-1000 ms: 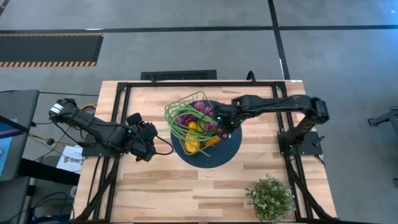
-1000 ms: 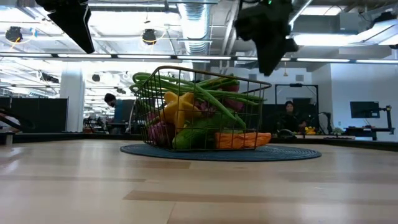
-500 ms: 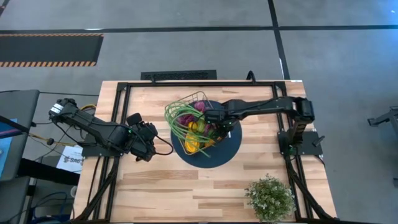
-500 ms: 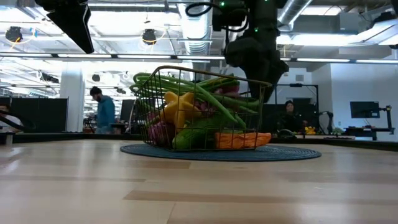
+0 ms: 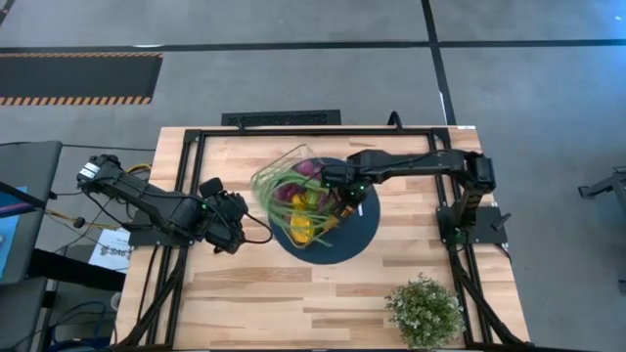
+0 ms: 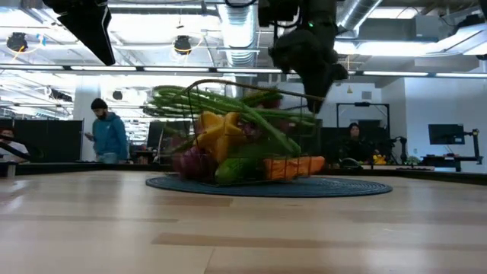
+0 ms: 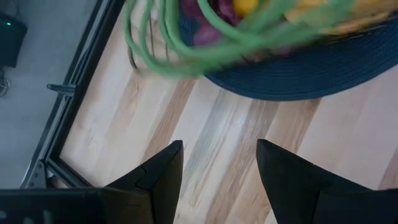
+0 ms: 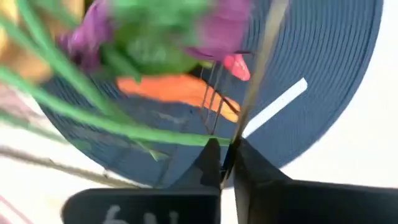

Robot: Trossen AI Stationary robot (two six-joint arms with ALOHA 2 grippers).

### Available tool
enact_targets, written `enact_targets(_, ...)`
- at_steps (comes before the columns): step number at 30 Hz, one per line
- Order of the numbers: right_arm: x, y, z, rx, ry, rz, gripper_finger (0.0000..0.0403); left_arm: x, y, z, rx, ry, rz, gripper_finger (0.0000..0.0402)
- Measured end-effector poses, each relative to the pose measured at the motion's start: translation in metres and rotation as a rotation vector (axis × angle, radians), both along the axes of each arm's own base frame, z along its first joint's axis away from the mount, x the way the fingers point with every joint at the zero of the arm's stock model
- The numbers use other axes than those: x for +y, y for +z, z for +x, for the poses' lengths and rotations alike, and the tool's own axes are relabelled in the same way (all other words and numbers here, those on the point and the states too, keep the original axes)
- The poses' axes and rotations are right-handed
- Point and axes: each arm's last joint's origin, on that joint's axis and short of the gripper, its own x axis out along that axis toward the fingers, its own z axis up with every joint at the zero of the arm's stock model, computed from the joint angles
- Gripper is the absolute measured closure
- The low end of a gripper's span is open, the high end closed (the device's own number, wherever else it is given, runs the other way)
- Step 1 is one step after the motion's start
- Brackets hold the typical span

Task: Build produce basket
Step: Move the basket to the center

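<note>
Near the table's middle, the right gripper (image 8: 227, 163) pinches the basket (image 5: 293, 191) rim, shifting the filled basket on the plate (image 5: 364, 223). Next: release gently. Left gripper (image 7: 217, 171) waits open.

light wood bench (image 5: 245, 293), round dark blue mat (image 5: 360, 227) at centre, bushy potted plant (image 5: 424, 311) near right front corner

Wire basket (image 6: 293, 99) tilted on the dark blue plate (image 6: 350, 187), its gripper-side rim lifted. Right gripper (image 6: 308, 80) at that rim, apparently pinching the wire. Below and beside the jaws: green beans (image 6: 228, 103), yellow star-shaped fruit, carrot (image 6: 293, 166), grapes (image 6: 190, 161).
</note>
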Motion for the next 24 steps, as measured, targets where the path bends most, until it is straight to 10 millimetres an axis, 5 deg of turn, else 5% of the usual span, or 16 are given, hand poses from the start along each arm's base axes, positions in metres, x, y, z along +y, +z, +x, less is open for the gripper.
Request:
enact_targets(16,-0.020,0.018,-0.014,0.124,0.037,-0.018,0.0394,0.000,0.000,0.000,0.002,0.000,-0.005,0.0211)
enact_targets(24,-0.033,0.018,-0.016,0.129,0.018,-0.043,0.0360,0.000,0.000,0.000,0.007,-0.001,-0.014,0.0211)
